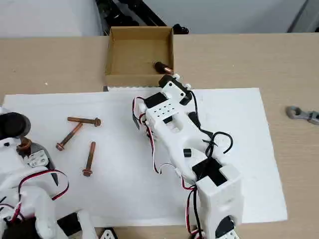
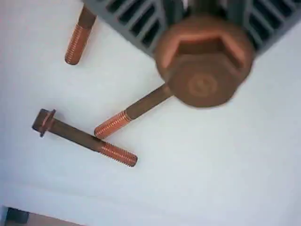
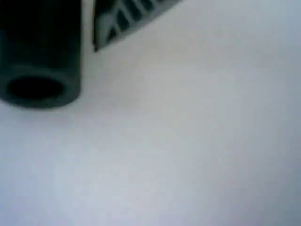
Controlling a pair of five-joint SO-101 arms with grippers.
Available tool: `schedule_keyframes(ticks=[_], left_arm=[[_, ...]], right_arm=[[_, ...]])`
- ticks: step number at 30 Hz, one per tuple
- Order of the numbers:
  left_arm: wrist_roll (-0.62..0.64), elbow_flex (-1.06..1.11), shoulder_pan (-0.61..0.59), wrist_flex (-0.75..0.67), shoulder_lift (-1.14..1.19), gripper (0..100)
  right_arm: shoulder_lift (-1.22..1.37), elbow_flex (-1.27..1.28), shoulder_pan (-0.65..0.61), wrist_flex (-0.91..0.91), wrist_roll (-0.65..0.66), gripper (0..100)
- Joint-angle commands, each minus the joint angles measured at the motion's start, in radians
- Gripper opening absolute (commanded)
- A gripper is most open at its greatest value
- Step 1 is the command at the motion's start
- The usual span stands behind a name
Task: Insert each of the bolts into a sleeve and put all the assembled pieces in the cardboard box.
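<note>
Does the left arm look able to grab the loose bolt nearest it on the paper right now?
Probably not yet: the left gripper is shut on the held bolt. Otherwise, the paper between it and the nearest loose bolt looks free.

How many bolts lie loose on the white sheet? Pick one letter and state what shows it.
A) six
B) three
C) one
B: on the white sheet the high view shows three loose bolts: the top bolt, the middle bolt and the lower bolt.
</note>
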Motion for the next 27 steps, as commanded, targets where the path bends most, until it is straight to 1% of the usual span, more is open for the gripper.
schedule_keyframes(ticks=[1,3,4,8,10,14,18,22,27], left_arm=[[0.005,-0.002,0.005,-0.025,-0.003,1],[0.005,-0.002,0.005,-0.025,-0.003,1],[0.005,-0.002,0.005,-0.025,-0.003,1],[0.005,-0.002,0.005,-0.026,-0.003,1],[0.005,-0.002,0.005,-0.026,-0.003,1],[0.003,-0.002,0.005,-0.032,-0.005,1],[0.003,-0.002,0.008,-0.043,-0.003,1],[0.003,0.051,0.006,-0.144,-0.009,1],[0.003,0.151,0.008,-0.313,-0.009,1]], right_arm=[[0.062,-0.002,0.004,0.002,-0.005,13.2],[0.062,0.002,0.004,0.004,-0.003,12.7],[0.062,0.002,0.004,0.004,-0.002,10.9],[0.065,0.002,0.005,0.005,0.023,0.3],[0.064,0.0,0.007,0.027,0.061,1.1],[0.062,0.0,0.007,0.094,0.097,1.2],[0.054,-0.017,0.031,0.171,0.158,1.1],[-0.012,-0.095,0.068,0.257,0.207,1.1],[-0.179,-0.169,0.07,0.306,0.325,1.1]])
